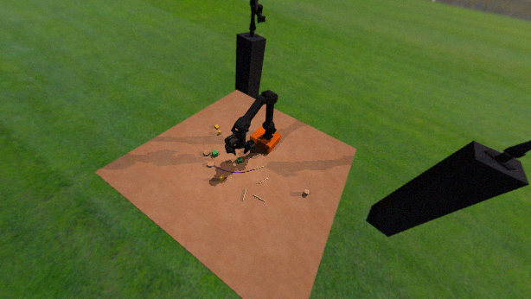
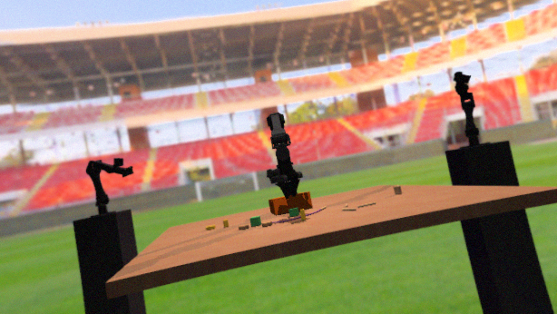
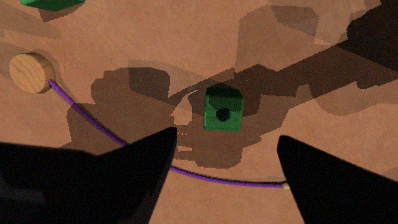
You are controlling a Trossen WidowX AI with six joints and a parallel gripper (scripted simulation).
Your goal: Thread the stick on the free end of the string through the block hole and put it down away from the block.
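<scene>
The green block (image 1: 239,160) (image 2: 294,211) (image 3: 223,107) stands on the table, a dark hole showing in the wrist view. The round wooden button (image 1: 210,164) (image 2: 267,224) (image 3: 31,73) lies to its left in the wrist view. The purple string (image 1: 235,172) (image 3: 227,180) curves from the button past the block to the thin stick (image 1: 259,168) (image 3: 286,186), which lies on the table. In the wrist view the right finger hides most of the stick. My gripper (image 1: 240,152) (image 3: 226,138) is partly open and empty, above the table near the block.
Another green block (image 1: 214,153) (image 2: 255,221) and a wooden disc (image 1: 207,153) lie near the button. A yellow piece (image 1: 221,178) (image 2: 303,214) stands beyond the string. Loose sticks (image 1: 244,194) and a small brown cylinder (image 1: 306,192) (image 2: 397,190) lie farther off. The orange base (image 1: 265,139) is behind.
</scene>
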